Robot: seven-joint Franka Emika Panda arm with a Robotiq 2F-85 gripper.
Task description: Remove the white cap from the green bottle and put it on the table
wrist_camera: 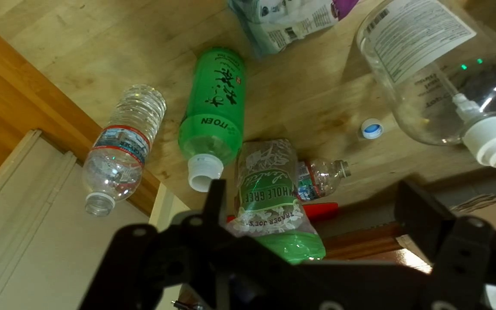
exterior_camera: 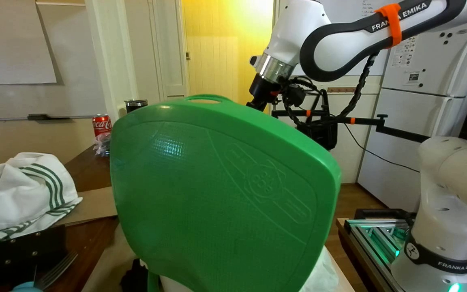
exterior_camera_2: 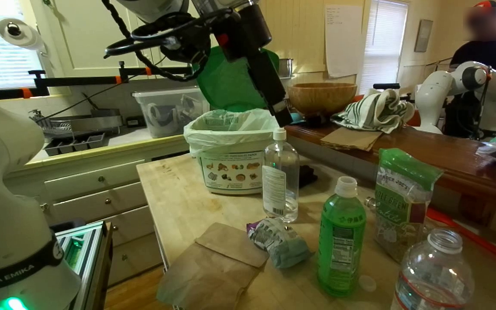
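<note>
In an exterior view my gripper (exterior_camera_2: 283,115) hangs tilted by the pump bottle (exterior_camera_2: 280,183); I can't tell if they touch. Closer to the camera, the green bottle (exterior_camera_2: 341,243) stands upright, mouth open, a whitish disc (exterior_camera_2: 367,283) beside its base on the table (exterior_camera_2: 179,193).

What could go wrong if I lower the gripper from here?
The open gripper might clip the pump bottle, which appears just below it in an exterior view. The green bottle already looks uncapped, so gripping its white neck could tip it. The white cap, lying loose, may skid if brushed.
</note>
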